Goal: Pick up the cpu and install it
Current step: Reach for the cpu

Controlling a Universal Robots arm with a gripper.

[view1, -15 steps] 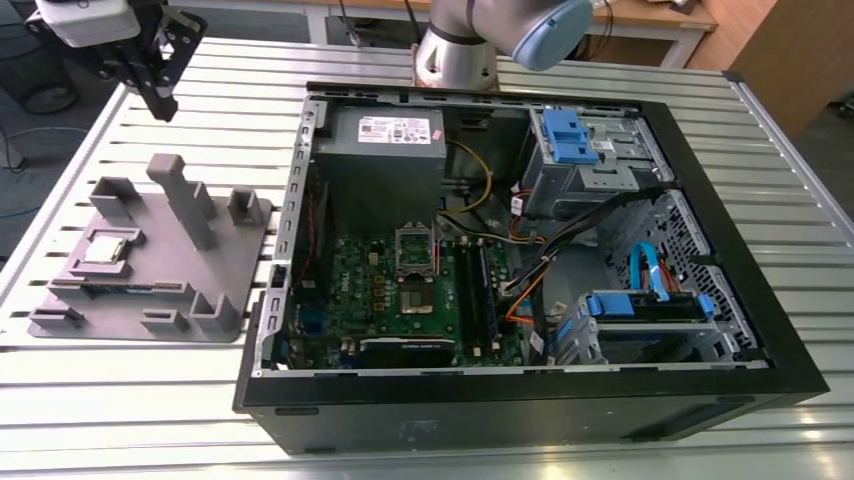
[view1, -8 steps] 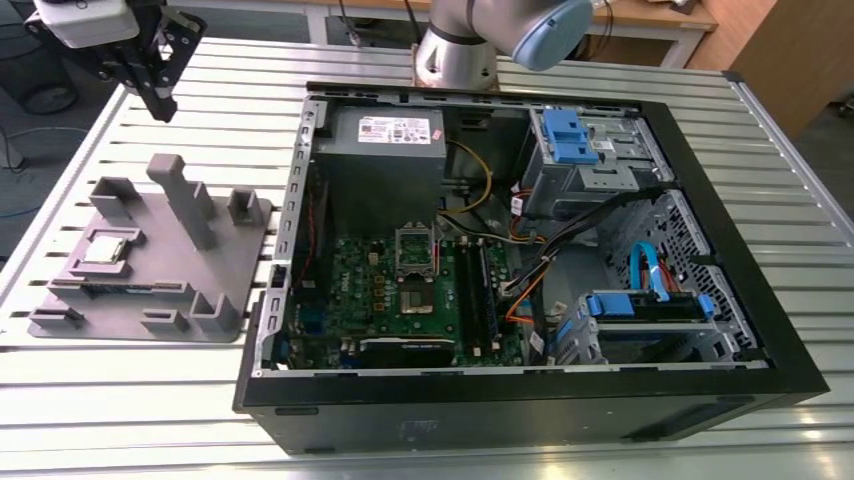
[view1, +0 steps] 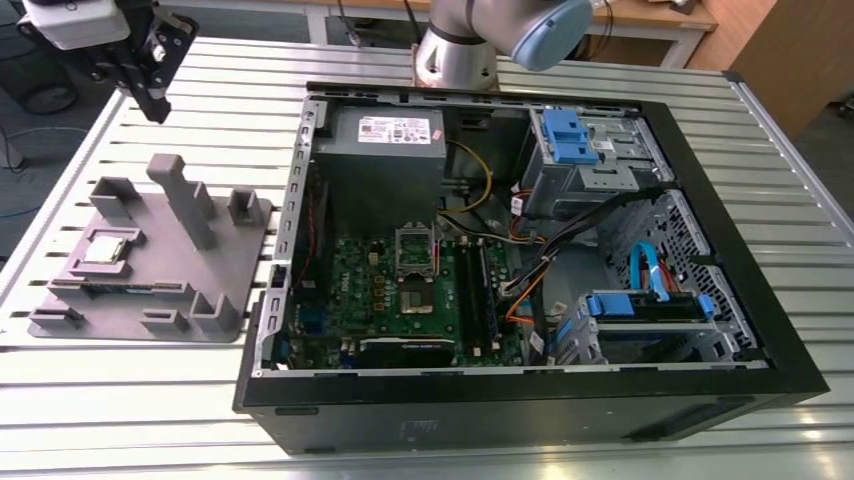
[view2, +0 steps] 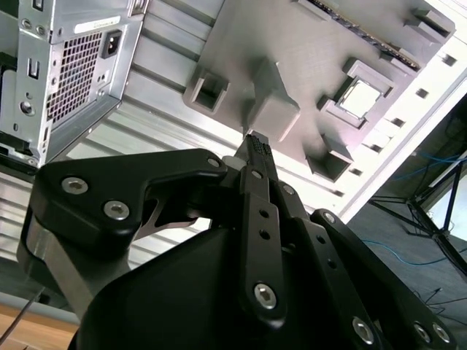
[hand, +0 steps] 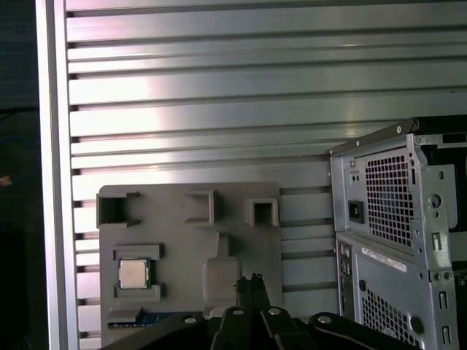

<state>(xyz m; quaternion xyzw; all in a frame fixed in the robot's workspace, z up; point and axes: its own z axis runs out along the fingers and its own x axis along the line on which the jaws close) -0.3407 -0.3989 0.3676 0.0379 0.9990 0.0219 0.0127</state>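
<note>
The claw (view1: 158, 108) hangs above the slatted bench (view1: 134, 400), pinched closed on nothing; the cpu (view1: 107, 250) lies in a grey tray (view1: 240, 262) beside the open computer case (view1: 534, 405)

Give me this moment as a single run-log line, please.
stage: cpu not yet picked | gripper: shut, empty, raised clear of tray | cpu: lying flat in tray pocket, untouched

Slatted aluminium table (view1: 134, 420), glare-lit. Wooden desk (view1: 654, 15) at 12 o'clock, wooden cabinet (view1: 801, 50) at 2 o'clock, grey floor (view1: 27, 170) at 9 o'clock.
</note>
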